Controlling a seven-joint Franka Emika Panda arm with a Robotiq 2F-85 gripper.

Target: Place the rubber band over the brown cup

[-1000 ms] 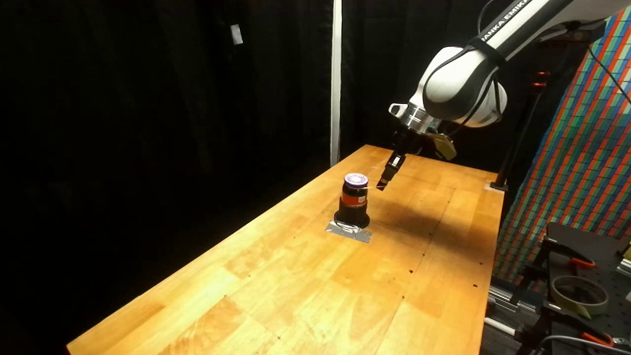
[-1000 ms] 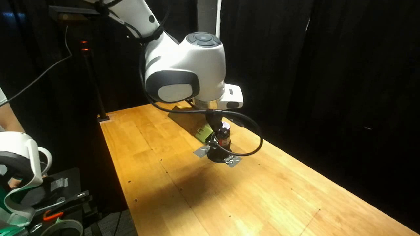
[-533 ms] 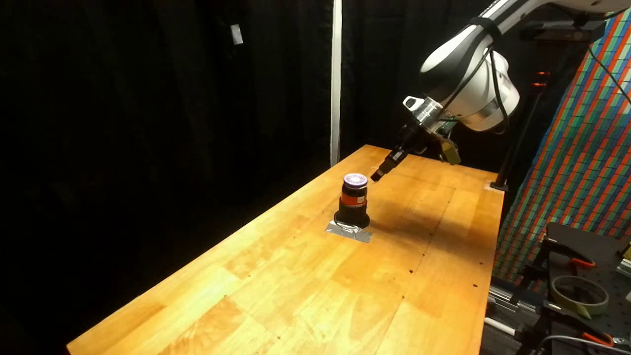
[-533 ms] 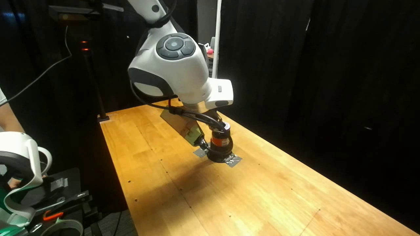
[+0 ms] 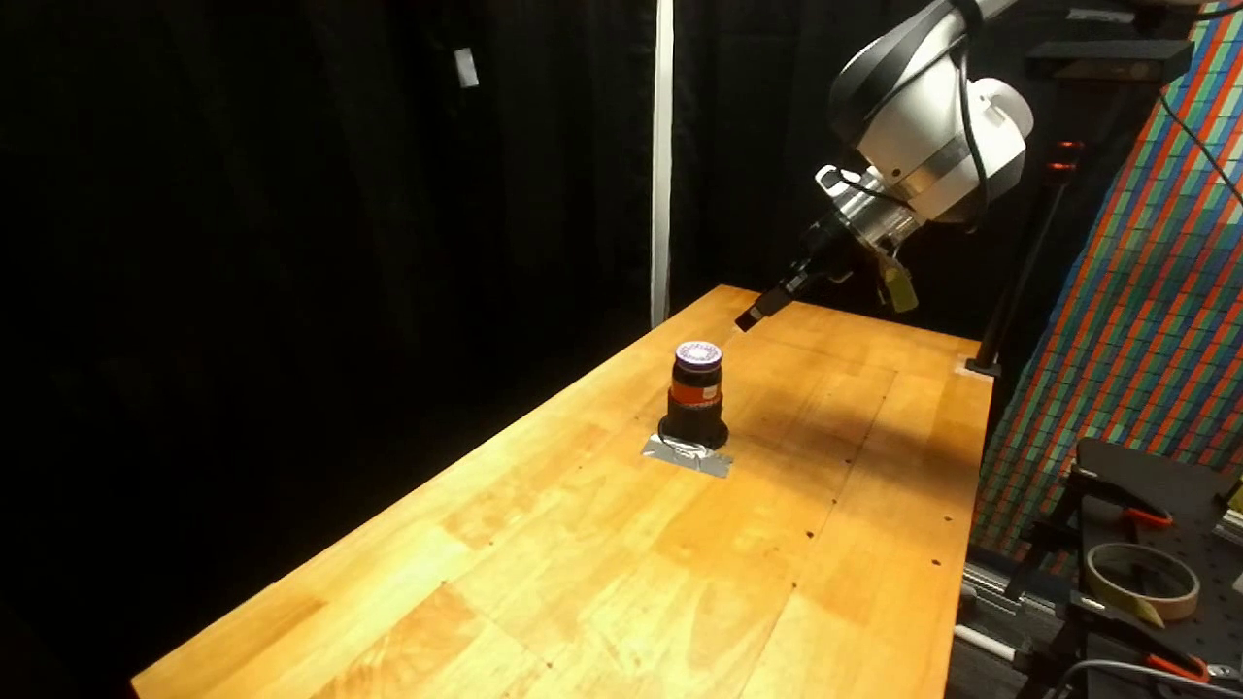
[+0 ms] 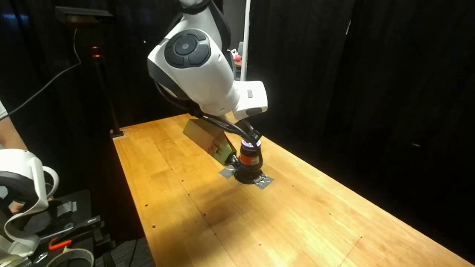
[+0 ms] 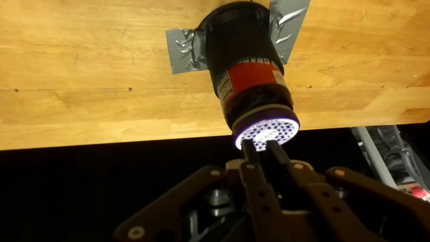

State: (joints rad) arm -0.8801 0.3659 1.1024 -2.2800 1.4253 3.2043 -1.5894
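The brown cup is a dark jar with an orange label [image 7: 255, 79] and a purple-edged, white-patterned lid. It stands upright in a black holder [image 7: 240, 37], and also shows in both exterior views [image 5: 696, 393] [image 6: 249, 160]. A thin pale ring, which looks like the rubber band [image 7: 262, 109], sits around the jar just under the lid; its far side is hidden. My gripper [image 7: 260, 144] has its two fingers a little apart with nothing visible between them. In an exterior view the gripper [image 5: 749, 320] is above and beside the lid, apart from it.
Grey tape [image 5: 688, 456] fixes the holder to the wooden table [image 5: 602, 582]. My arm's cable [image 6: 226, 126] hangs close to the jar in an exterior view. A dark side cart with a tape roll [image 5: 1141, 581] stands beside the table. Dark curtains surround the table.
One second ago a thin pale strand stretched from the jar to my fingertips; it still shows faintly. My gripper has risen away from the jar, and the arm has tilted back.
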